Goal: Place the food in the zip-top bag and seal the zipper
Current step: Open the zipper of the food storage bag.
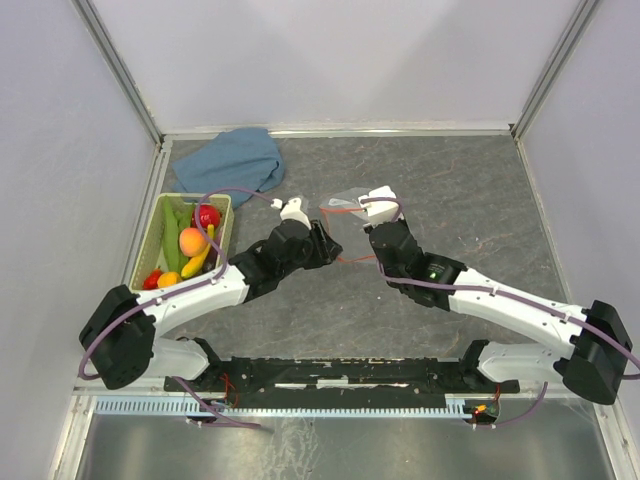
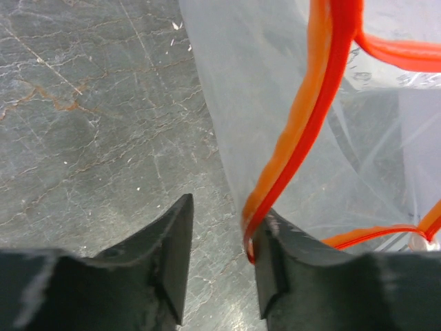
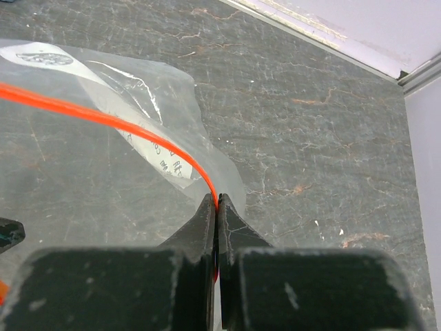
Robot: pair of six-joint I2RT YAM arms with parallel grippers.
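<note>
The clear zip-top bag [image 1: 347,208] hangs above mid-table between my two grippers, its mouth partly spread. My right gripper [image 3: 217,201] [image 1: 368,224] is shut on the red-orange zipper [image 3: 103,114] strip at the bag's corner. My left gripper [image 2: 224,231] [image 1: 331,247] is open; the zipper [image 2: 324,103] loops down against the inner edge of its right finger [image 2: 275,238], with bare table between the jaws. The food [image 1: 192,241] (red, orange, a yellow banana and green pieces) sits in the pale green basket [image 1: 222,200] at the left. No food shows inside the bag.
A crumpled blue cloth [image 1: 235,160] lies at the back left, behind the basket. Metal frame rails and pale walls bound the table on three sides. Both arms reach inward from the near edge, with cables looping over them.
</note>
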